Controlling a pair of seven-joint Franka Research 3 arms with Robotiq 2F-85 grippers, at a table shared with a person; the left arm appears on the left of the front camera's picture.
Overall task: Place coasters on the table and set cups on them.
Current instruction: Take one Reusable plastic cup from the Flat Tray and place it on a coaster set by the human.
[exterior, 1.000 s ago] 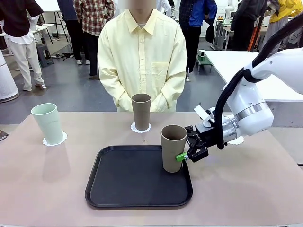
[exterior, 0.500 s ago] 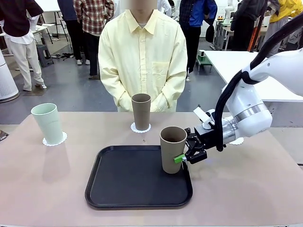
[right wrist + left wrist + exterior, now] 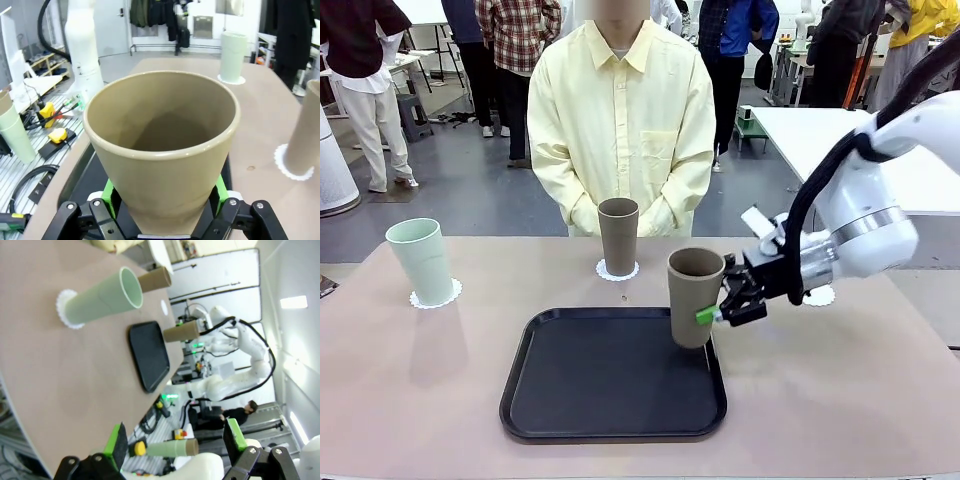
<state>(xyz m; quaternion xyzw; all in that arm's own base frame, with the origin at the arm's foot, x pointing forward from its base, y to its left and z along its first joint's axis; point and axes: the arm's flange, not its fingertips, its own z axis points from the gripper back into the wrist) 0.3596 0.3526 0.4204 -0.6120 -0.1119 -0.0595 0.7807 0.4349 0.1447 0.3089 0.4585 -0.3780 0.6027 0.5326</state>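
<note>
Right tool [image 3: 718,312] pinches a brown cup [image 3: 695,296] low on its wall, tilted, base raised over the 3 o'clock edge of the black tray [image 3: 570,405]. Second brown cup [image 3: 618,235] stands on a coaster [image 3: 603,270] at 12 o'clock of the tray, in front of the person. Mint cup [image 3: 421,259] stands on its coaster [image 3: 418,299] at 10 o'clock. Third coaster [image 3: 820,296] lies bare on the bench [image 3: 840,400] at 2 o'clock, partly behind the right arm. Left tool [image 3: 175,442] has its green pads spread wide with nothing between them.
</note>
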